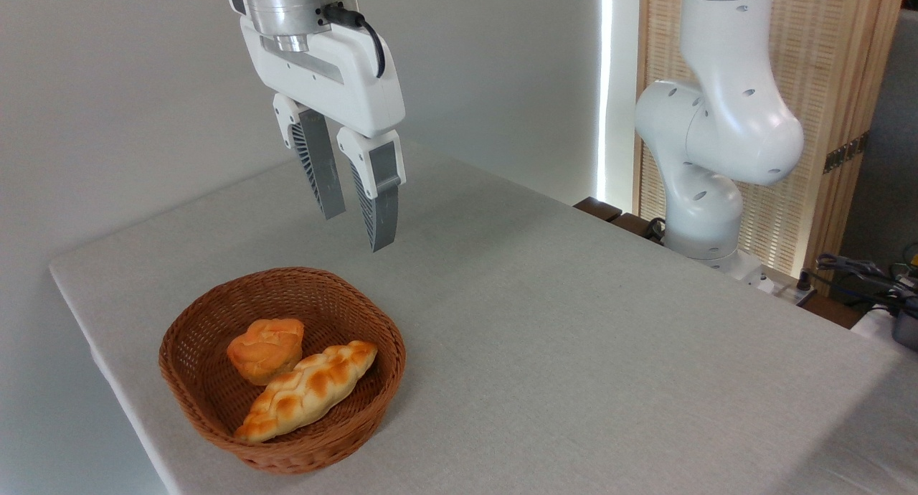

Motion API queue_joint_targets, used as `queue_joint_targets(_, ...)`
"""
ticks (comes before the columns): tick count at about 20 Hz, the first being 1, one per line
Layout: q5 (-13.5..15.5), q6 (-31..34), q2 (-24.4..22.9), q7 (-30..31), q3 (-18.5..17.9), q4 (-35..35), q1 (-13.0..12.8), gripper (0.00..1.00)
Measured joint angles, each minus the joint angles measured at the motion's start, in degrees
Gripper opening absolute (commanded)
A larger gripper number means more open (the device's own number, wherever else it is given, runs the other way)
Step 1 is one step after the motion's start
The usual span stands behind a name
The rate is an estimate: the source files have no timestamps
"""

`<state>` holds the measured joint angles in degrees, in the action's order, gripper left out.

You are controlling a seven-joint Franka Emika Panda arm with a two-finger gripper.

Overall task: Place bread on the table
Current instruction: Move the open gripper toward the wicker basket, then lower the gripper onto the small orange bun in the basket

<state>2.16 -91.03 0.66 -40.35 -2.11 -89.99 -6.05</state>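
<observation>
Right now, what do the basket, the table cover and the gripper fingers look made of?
Basket: brown woven wicker or rattan by the look; interlaced strands show on wall and rim. Table: light grey cloth, matte, with a fine fabric weave. Fingers of the gripper: grey, ribbed on the side, probably flexible plastic or rubber, in glossy white mounts that look like plastic.

Matt, light grey woven cloth over the desk (574,323), fine-grained and slightly rough. Brown wicker basket (179,351), coarse weave with a faint sheen. Inside the basket, orange-golden bun (265,349) with a lumpy, dull crust; braided loaf (308,391) paler, glazed, lightly glossy. Above the basket, smooth glossy white plastic gripper (358,229), brushed metal collar, matt grey ribbed fingers (380,215). Pale wooden slatted screen (846,86) behind.
</observation>
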Motion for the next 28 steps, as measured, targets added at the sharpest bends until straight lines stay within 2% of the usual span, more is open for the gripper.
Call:
queue_joint_targets(14,0.0,-1.1,-0.2,0.0,-0.5,0.0,0.0,1.0)
queue_joint_targets(17,0.0,-6.6,-0.1,0.0,0.1,-1.1,-0.2,1.0)
queue_joint_targets(20,0.1,-15.0,0.2,0.0,2.0,-4.5,-0.6,1.0)
queue_joint_targets(25,0.1,-30.6,0.8,0.0,6.4,-14.8,-1.4,1.0)
queue_joint_targets(28,0.0,-37.6,1.2,-0.9,8.4,-20.3,-1.8,1.0)
